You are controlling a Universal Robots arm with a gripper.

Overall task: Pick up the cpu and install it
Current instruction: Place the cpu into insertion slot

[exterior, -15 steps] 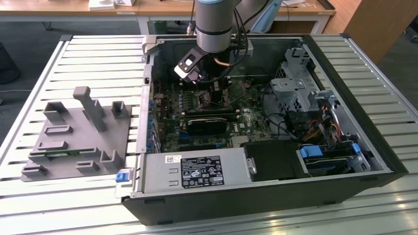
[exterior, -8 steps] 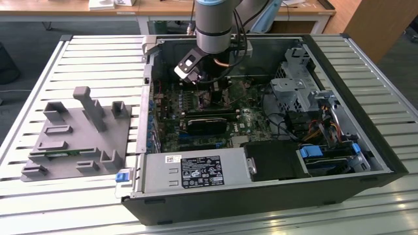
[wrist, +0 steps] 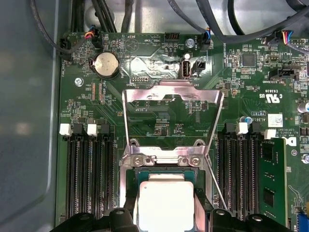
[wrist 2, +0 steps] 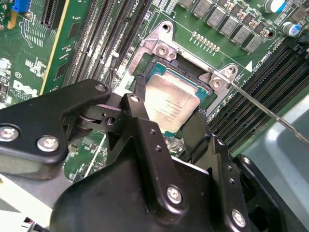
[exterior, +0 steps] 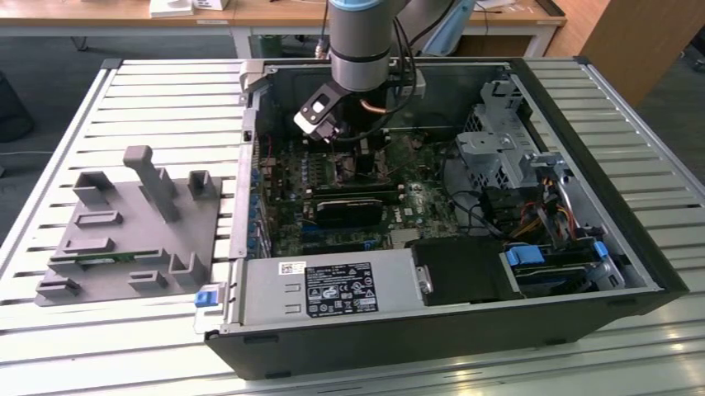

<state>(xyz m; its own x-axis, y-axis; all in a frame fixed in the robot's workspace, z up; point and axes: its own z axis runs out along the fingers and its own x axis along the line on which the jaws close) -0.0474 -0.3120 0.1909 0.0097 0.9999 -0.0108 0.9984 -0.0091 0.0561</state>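
1. While the arm reaches down into the open black computer case (exterior: 650, 276) on the pale slatted metal surface (exterior: 165, 99), I place the gripper (wrist 2: 170, 110) right over the socket on the green motherboard (wrist: 159, 123).
2. The cpu (wrist 2: 171, 104), a small flat square chip with a silver-grey metal top, sits between the jaws. They look closed on two opposite edges of it.
3. In both wrist views the chip is inside the silver socket frame (wrist 2: 161, 46), at its seat or just above it. I cannot tell whether it has bottomed out.
4. The silver hinged load plate (wrist: 169, 88) stands swung open, clear of the chip. The thin wire lever (wrist 2: 263, 108) lies off to one side, over the black memory slots (wrist: 87, 179).
5. I judge the step in hand to be seating. I'd keep the chip flat and square to the frame, with no tilt and no sideways drag, since the contacts underneath would likely bend.
6. In the first wrist view the chip's edges look parallel to the frame, which is good. I'd let it settle under light load and not press it down.
7. The risk I see is that the jaw tips crowd the socket walls, so any lateral wobble of the wrist could skew the chip.
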